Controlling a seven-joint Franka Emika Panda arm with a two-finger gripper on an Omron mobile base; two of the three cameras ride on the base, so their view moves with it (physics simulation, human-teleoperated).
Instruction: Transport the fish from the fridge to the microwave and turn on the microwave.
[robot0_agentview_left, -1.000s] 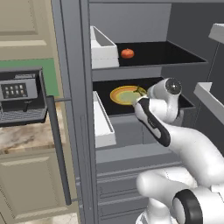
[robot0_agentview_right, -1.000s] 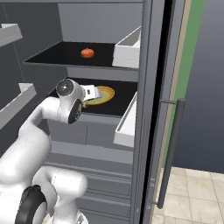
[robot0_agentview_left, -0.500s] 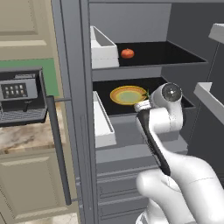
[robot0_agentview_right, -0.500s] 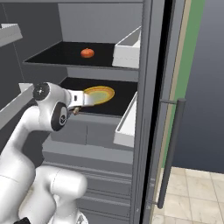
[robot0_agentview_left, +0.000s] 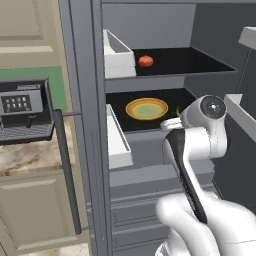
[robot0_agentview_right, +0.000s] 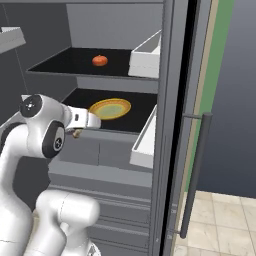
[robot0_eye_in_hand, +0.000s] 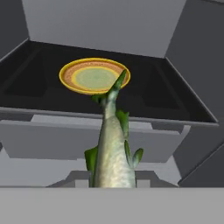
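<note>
End effector (robot0_eye_in_hand: 113, 186) is clamped on the fish (robot0_eye_in_hand: 113, 151), just off the front edge of the fridge (robot0_agentview_left: 85, 100) shelf with the plate (robot0_eye_in_hand: 94, 76); carry step, so next swing it to the microwave.

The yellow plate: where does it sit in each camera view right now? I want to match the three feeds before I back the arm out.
Left base view: yellow plate at centre, on the lower black shelf, left of the arm.
Right base view: plate left of centre, same shelf, just beyond the hand.
Hand view: plate upper centre, behind the tail of the fish.
Shared landmark in both base views: the red tomato on the shelf above.
</note>
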